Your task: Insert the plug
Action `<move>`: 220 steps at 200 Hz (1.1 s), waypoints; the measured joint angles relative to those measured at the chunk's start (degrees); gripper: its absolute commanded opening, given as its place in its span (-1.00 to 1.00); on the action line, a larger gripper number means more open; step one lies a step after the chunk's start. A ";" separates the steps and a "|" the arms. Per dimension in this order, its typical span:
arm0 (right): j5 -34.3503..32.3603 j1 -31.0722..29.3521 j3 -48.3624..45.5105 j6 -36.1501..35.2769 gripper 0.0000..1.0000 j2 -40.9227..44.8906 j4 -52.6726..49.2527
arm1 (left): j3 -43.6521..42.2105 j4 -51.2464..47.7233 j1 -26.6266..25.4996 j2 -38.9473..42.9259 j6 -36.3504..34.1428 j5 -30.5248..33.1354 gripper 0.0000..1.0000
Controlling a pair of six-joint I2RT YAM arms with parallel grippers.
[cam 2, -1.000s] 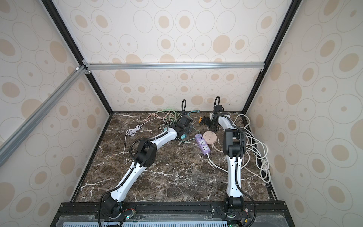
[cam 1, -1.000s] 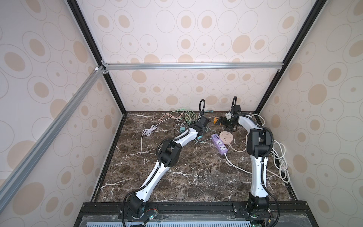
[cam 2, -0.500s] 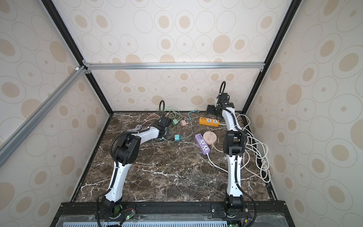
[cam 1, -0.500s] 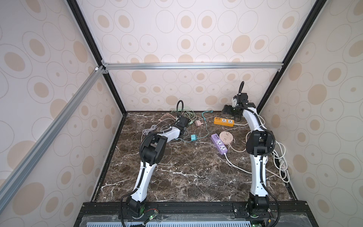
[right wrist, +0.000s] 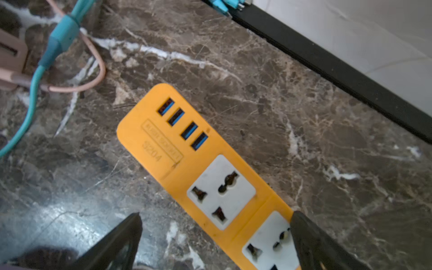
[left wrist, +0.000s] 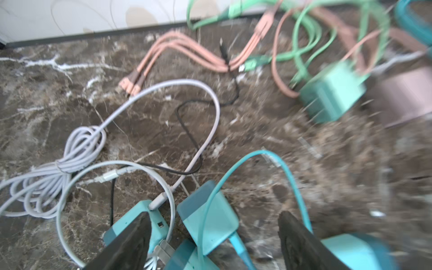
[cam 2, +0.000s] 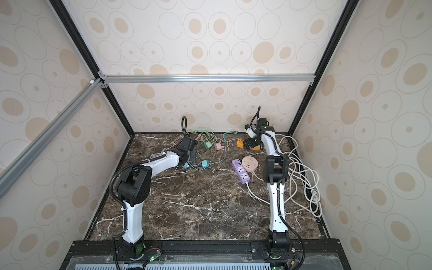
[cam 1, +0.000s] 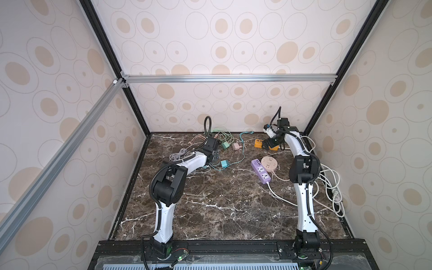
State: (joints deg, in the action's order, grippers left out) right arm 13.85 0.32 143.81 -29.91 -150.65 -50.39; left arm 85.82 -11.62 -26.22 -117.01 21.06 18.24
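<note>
My left gripper (left wrist: 214,233) is open, low over a cluster of teal plugs at the back left of the marble table (cam 1: 222,210). One teal plug (left wrist: 208,217) with a teal cable lies between its fingers, untouched as far as I can see; in a top view this gripper (cam 1: 214,157) stands just left of a teal plug (cam 1: 225,163). The left wrist view is motion-blurred. My right gripper (right wrist: 215,233) is open above the orange power strip (right wrist: 187,152), its fingers either side of a white socket. In both top views the right gripper (cam 1: 268,145) (cam 2: 249,143) covers part of the orange strip (cam 1: 258,143) (cam 2: 240,143).
A purple power strip (cam 1: 260,170) and a round beige socket (cam 1: 268,162) lie mid-right. A green plug (cam 1: 225,145), a pink plug (cam 1: 236,146) and tangled pink, green, grey and black cables fill the back. White cords (cam 1: 332,187) pile along the right wall.
The left gripper moved to the left and has risen over the teal plugs. The right gripper rose, then lowered onto the orange strip.
</note>
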 measured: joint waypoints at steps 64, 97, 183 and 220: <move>-4.74 -0.02 2.73 -7.13 0.99 -2.69 -0.07 | 7.52 0.48 -0.79 0.07 -1.55 -6.43 0.89; -6.60 0.00 3.52 -9.03 0.99 -4.13 1.49 | 12.81 0.39 -1.49 -2.12 -3.37 -9.07 0.97; -6.38 -1.40 -2.43 -15.58 0.22 -1.31 3.72 | 42.23 -5.55 -3.87 -24.20 -5.20 -19.30 0.91; -7.74 -3.58 -4.70 -17.20 0.11 0.02 4.70 | 49.11 -6.32 -4.28 -30.58 -0.17 -16.63 0.79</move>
State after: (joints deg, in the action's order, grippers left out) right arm 6.11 -3.27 139.11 -47.11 -150.63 -45.69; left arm 134.93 -17.93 -30.50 -147.59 20.88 1.61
